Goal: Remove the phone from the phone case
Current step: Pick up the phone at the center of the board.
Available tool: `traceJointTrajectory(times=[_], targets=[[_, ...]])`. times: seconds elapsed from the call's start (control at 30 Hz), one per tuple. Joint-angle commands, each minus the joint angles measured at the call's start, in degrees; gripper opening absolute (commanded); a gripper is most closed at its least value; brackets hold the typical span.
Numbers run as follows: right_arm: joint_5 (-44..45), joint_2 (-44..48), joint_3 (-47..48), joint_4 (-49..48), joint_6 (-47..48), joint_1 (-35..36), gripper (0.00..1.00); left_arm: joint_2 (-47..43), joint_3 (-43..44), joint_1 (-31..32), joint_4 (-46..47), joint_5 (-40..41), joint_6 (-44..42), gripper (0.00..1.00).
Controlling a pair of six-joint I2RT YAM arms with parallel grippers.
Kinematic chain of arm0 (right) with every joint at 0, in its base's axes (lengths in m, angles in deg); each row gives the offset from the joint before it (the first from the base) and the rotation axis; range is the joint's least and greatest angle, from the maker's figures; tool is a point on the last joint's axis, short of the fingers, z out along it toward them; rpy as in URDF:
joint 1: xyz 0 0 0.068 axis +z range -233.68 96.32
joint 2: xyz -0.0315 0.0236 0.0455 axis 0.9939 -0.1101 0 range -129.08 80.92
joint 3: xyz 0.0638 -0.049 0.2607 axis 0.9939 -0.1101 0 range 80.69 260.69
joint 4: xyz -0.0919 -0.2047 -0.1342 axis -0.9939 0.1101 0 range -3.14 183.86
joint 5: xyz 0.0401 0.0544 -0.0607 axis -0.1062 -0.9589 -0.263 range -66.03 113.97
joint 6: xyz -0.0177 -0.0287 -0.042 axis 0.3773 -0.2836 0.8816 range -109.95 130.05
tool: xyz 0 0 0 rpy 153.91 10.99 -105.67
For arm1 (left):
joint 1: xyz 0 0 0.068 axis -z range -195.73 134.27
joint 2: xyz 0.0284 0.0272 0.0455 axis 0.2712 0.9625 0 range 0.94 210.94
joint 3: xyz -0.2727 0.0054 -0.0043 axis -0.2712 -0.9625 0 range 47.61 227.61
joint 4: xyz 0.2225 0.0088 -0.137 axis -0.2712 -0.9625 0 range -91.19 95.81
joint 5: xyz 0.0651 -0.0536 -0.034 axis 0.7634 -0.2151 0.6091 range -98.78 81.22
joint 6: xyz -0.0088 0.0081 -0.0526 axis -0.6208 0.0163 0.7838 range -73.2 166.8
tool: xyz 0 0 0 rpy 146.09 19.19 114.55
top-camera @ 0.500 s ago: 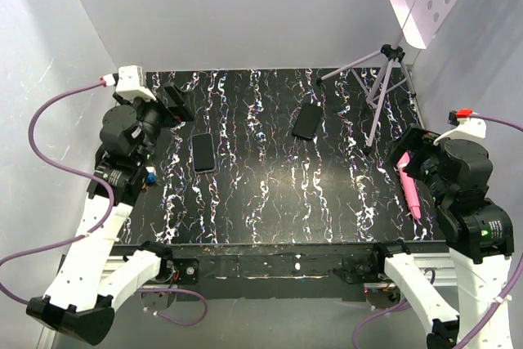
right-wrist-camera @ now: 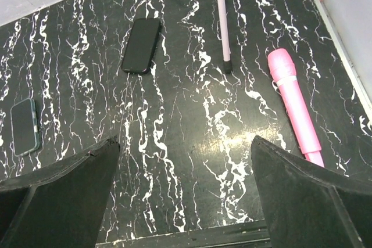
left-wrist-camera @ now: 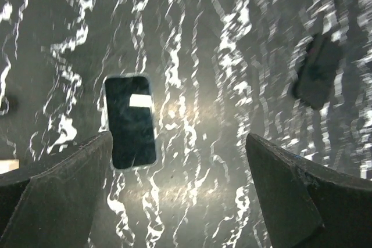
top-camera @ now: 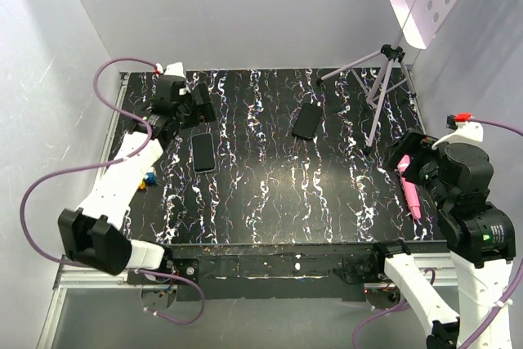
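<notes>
Black phone case point(right-wrist-camera: 141, 45), one, is lying well ahead of the spread right end effector point(right-wrist-camera: 185, 143); one grey-rimmed phone point(left-wrist-camera: 129, 121) is lying near the spread left end effector point(left-wrist-camera: 178, 140).

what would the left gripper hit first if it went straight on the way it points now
Probably the bare table, just right of the small grey-rimmed phone. The left gripper is open, and its left finger might clip that phone's edge; depth is hard to judge.
</notes>
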State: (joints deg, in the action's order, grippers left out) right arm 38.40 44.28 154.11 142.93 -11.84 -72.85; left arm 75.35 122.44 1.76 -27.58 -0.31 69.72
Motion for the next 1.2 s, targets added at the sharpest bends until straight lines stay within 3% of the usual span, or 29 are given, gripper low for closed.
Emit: traceJointTrajectory(times=[0.0,0.2,0.37,0.8,1.17], targets=[[-1.6,-1.5,1.1,0.8,-1.0,-0.5,1.00,5.4,2.1,0.2,-9.2,4.2,1.6,0.99],[-5.9,-1.5,-0.5,-0.7,-1.1,-0.4,1.00,16.8,-0.8,-2.4,-10.6,0.2,2.3,1.00],[-8.2,-1.5,-1.1,-1.6,-1.1,-0.4,1.00,23.9,0.2,-4.2,-11.0,3.3,3.1,1.00],[-9.5,-1.1,-3.4,-3.0,-2.2,-0.4,1.00,35.6,7.7,-6.2,-10.2,-3.7,3.9,0.99],[-10.2,-1.4,-5.2,-4.0,-4.0,-0.4,1.00,41.1,10.2,-6.2,-10.6,-0.5,3.7,0.99]])
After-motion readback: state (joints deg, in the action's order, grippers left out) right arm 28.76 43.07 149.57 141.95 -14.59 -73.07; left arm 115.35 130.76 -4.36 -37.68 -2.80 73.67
